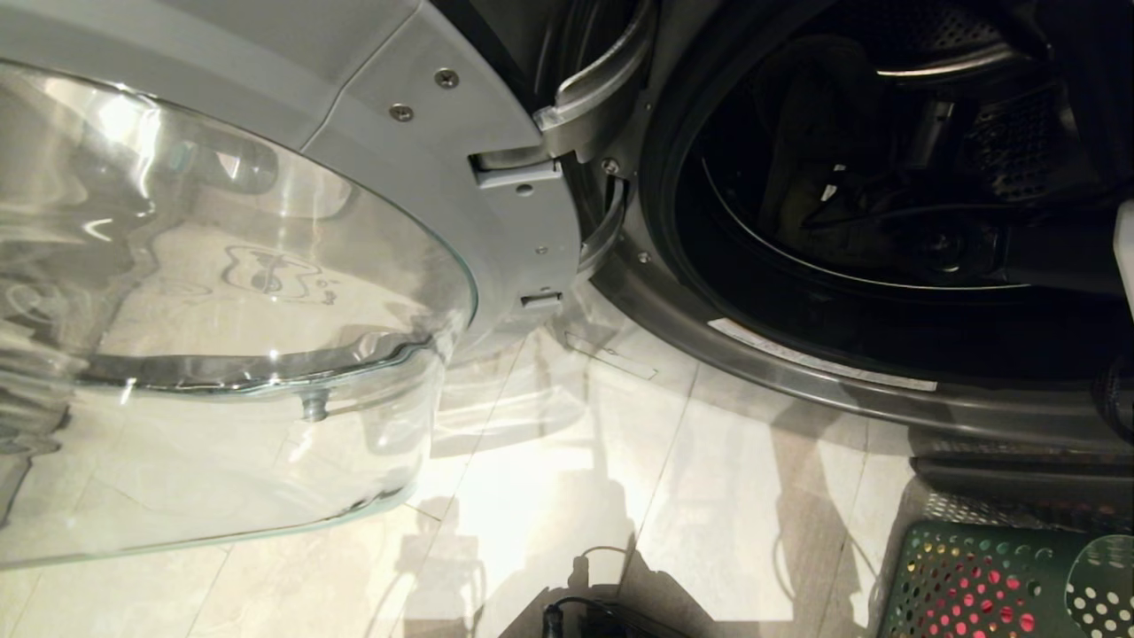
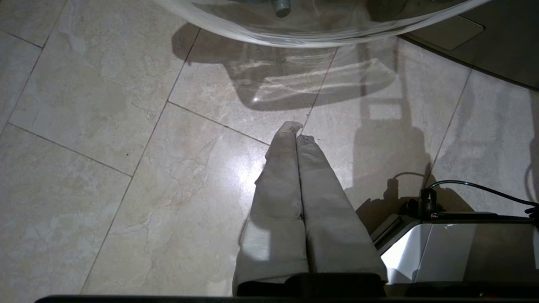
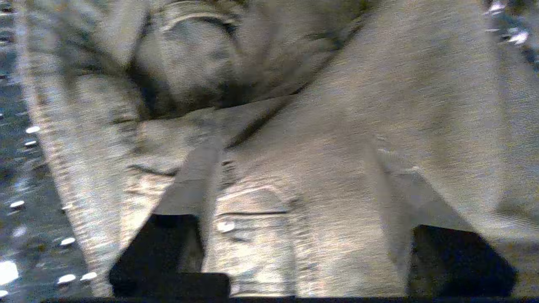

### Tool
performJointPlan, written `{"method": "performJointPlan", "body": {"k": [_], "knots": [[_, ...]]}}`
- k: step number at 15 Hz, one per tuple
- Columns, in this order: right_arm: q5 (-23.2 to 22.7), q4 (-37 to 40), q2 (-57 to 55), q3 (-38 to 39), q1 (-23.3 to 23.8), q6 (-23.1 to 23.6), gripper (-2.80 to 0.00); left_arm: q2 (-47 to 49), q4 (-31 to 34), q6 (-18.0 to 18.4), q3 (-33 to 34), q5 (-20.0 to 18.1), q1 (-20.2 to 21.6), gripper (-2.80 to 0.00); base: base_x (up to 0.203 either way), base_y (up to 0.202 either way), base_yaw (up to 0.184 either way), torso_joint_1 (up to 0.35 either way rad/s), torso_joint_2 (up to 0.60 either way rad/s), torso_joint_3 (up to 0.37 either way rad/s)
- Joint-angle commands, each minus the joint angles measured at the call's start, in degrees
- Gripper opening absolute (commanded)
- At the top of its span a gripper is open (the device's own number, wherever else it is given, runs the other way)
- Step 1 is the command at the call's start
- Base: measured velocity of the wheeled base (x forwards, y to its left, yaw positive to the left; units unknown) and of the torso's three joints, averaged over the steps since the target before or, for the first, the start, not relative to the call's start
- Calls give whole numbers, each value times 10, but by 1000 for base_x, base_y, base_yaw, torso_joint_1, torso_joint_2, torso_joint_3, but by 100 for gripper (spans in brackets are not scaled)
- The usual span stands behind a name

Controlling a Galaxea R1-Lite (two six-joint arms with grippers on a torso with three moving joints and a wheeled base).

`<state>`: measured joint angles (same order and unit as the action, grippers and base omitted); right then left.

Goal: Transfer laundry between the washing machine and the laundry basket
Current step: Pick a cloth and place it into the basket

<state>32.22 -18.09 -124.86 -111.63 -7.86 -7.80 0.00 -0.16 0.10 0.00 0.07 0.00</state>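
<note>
Right pincer (image 3: 294,185) deep inside the washer (image 1: 797,354) drum, fingers (image 3: 189,185) spread wide, w/ a grey-green garment (image 3: 320,105) lying right in front of and between them. Cloth fills nearly all of the right wrist view; whether the fingers touch it or stand just clear, cannot tell. Not pinching anything, as far as seen. Garment crumpled, so no clear long axis; one big fold runs diagonally away from the fingers, w/ a darker crease beyond it. Judged: next move probably turns on this cloth sitting straight ahead of the open fingers, so either a short push fwd and close, or a pull back if just let go.

Left pincer (image 2: 297,134) pressed together, holding nothing, hanging over the floor (image 2: 105,147) below the open glass door (image 1: 221,310), well apart from the drum. Right arm clearly the nearer one.

Basket (image 1: 974,576) on the floor, below the washer opening on the right side, red cloth (image 1: 974,602) showing through its holes
</note>
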Motion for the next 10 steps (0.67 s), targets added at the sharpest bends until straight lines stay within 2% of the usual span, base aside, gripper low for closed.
{"method": "performJointPlan", "body": {"k": [1,7,10], "knots": [[2,4,8,0,5,0,0,1,0,0,0,0,0,-280,0,0,0,0,0,0],[-7,24,10,10,28,3,0,1,0,0,0,0,0,-280,0,0,0,0,0,0],[-9,3,-3,-4,35,-5,0,1,0,0,0,0,0,-280,0,0,0,0,0,0]]}}
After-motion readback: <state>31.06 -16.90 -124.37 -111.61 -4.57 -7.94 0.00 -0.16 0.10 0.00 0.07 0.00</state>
